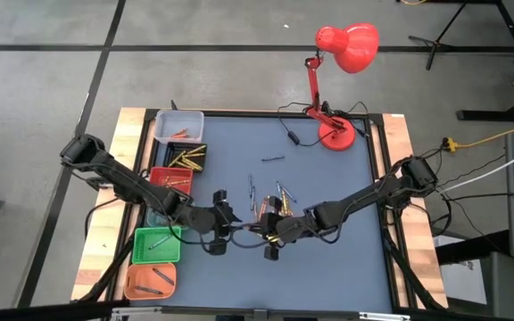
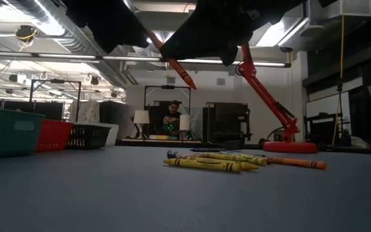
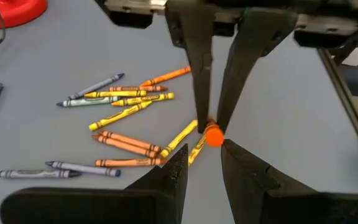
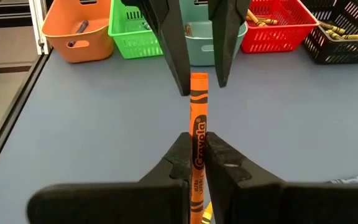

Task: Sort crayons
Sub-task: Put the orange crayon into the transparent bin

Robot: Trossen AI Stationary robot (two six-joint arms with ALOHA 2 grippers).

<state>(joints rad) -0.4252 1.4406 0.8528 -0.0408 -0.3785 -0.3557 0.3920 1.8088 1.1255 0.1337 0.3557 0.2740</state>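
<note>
My right gripper (image 4: pixel 197 146) is shut on an orange crayon (image 4: pixel 198 106) above the table's middle (image 1: pixel 261 237). My left gripper (image 3: pixel 205 152) faces it (image 1: pixel 239 234), open. Its fingers stand on either side of the crayon's free end (image 3: pixel 213 135); I cannot tell whether they touch it. In the low view the crayon (image 2: pixel 180 71) hangs tilted, high over the table. Several loose crayons (image 3: pixel 129 118), yellow, orange and grey, lie flat on the blue-grey table top (image 1: pixel 270 201). My right gripper pinches the orange crayon's paper-wrapped shaft (image 4: pixel 197 163) between its two fingers. The crayon lies across the fingers and sticks out from between them toward my left gripper. It is tilted and lifted clear of the table.
A row of small bins stands along the table's left edge: white (image 1: pixel 179 127), black with yellow crayons (image 1: pixel 188 159), red (image 1: pixel 169 178), green (image 1: pixel 156 245), orange (image 1: pixel 150 281). A red desk lamp (image 1: pixel 335 134) stands at the far right. Loose crayons also show in the low view (image 2: pixel 218 161).
</note>
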